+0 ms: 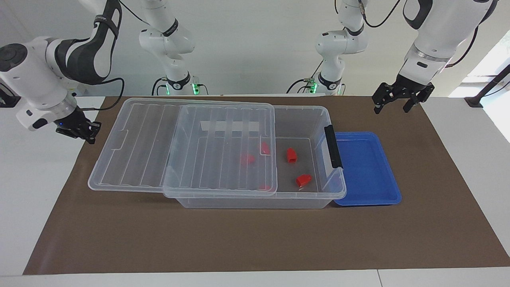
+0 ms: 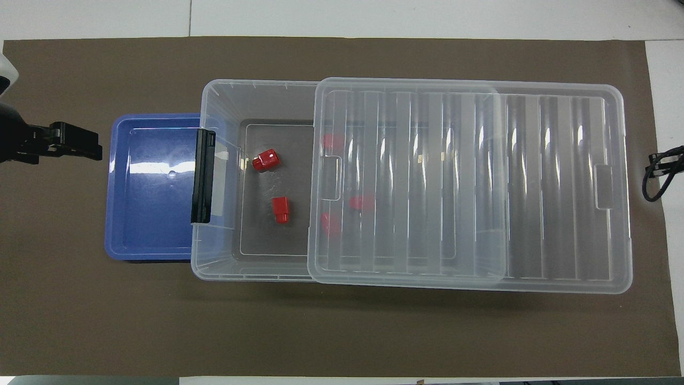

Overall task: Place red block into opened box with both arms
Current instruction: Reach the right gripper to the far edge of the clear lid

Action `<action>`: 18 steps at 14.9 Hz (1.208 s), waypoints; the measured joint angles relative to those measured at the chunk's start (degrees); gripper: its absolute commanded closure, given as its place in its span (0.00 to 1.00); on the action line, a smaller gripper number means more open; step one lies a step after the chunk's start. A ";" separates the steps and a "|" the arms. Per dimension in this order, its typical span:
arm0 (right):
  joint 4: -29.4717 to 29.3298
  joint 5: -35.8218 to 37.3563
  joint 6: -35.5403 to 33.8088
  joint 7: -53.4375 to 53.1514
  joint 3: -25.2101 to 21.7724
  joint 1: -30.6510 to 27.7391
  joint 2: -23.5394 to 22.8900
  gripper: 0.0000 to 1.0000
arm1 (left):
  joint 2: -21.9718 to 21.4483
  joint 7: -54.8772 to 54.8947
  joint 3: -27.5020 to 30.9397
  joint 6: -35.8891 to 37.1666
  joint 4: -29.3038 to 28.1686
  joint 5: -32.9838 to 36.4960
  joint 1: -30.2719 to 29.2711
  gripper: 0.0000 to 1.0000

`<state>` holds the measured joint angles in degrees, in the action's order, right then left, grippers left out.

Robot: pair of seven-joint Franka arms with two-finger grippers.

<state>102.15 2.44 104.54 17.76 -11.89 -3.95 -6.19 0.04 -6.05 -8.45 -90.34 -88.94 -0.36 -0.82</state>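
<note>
Inside box (image 1: 318, 119), red blocks (image 1: 291, 155).

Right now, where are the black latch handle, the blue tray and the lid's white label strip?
Black latch handle (image 1: 333, 146), facing view, middle of the bar.
Blue tray (image 1: 368, 169), facing view, bare floor.
White label strip (image 1: 229, 126), facing view, middle of the strip, seen through the lid.
</note>
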 measured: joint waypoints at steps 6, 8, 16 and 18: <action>2.22 0.00 0.69 -1.21 -0.09 0.45 0.58 1.00 | 0.00 0.00 -0.16 0.02 -0.02 0.00 0.00 0.00; 3.01 0.00 1.94 -1.61 0.06 0.74 0.73 1.00 | 0.00 0.00 -0.08 0.03 -0.08 0.00 -0.02 0.00; 4.31 -0.02 2.33 -7.46 3.16 1.27 1.36 1.00 | -0.31 0.00 0.16 -0.05 -0.09 0.00 -0.40 0.00; 4.34 -0.02 2.33 -8.71 3.95 1.29 1.45 1.00 | -0.68 0.03 0.16 -0.04 -0.08 -0.19 -0.48 0.00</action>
<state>106.49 2.42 106.88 9.05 -7.94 -2.66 -4.74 -0.64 -6.02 -8.29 -90.38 -89.02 -0.55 -1.30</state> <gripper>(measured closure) 0.991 0.000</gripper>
